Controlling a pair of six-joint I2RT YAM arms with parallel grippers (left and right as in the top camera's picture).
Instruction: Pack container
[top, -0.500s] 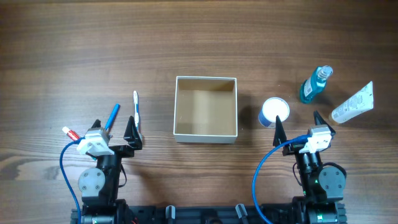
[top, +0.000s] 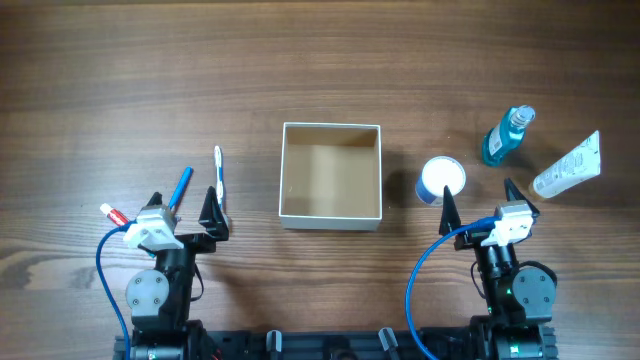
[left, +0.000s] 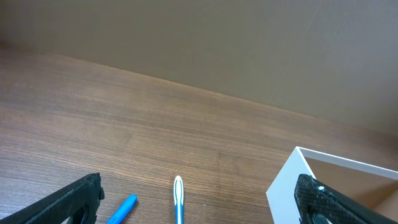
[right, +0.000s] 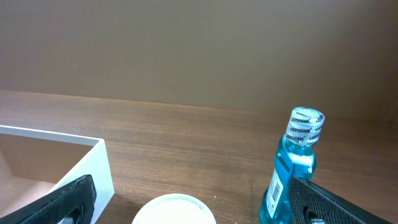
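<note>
The container (top: 331, 215), a square open cardboard box with white walls and a tan inside, stands at mid-table; it looks empty. Its corner shows in the left wrist view (left: 292, 180) and the right wrist view (right: 93, 165). My left gripper (top: 183, 212) is open and empty at the near left. Just beyond it lie a blue-and-white toothbrush (top: 219, 170) (left: 178, 198) and a blue pen (top: 180, 187) (left: 122, 210). My right gripper (top: 480, 205) is open and empty at the near right, just short of a round white-lidded jar (top: 441, 179) (right: 174, 210).
A blue mouthwash bottle (top: 507, 134) (right: 291, 168) stands right of the jar. A white tube (top: 568, 166) stands at the far right. A small red-and-white item (top: 112, 213) lies left of the left arm.
</note>
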